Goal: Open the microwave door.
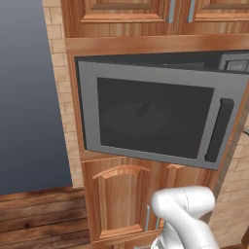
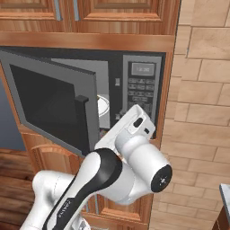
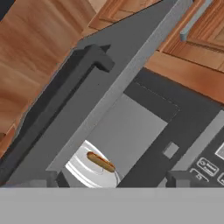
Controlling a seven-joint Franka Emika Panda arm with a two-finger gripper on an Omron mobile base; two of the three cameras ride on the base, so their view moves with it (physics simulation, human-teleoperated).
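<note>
Warm brown wooden cabinets [image 1: 119,14] surround the built-in microwave on all sides, with a tan brick wall [image 2: 202,90] off to the right and grey wall [image 1: 24,97] to the left.

So the grey rectangular microwave door with the dark tinted window [image 1: 155,116] is already swung partway out, hinged on its left edge. In the right base view it stands at a clear angle from the oven front, with its black vertical bar handle [image 2: 81,121] on the free edge. Behind it you can see the pale cavity [image 2: 87,76] and a white round plate [image 3: 89,168] with a small brownish hot dog [image 3: 101,161] lying on it.

Right of the opening sits the dark keypad panel with buttons [image 2: 143,92], untouched.

Below the door are more wooden cabinet doors with an arched panel [image 1: 119,199].

The white arm's hand [image 2: 128,128] is up in front of the gap between the door's free edge and the keypad. From the hand view, the two dark finger tips [image 3: 46,179] sit well apart at the bottom corners, so the gripper [image 3: 113,183] is spread wide with nothing between the fingers. It isn't touching the handle as far as I can tell.
</note>
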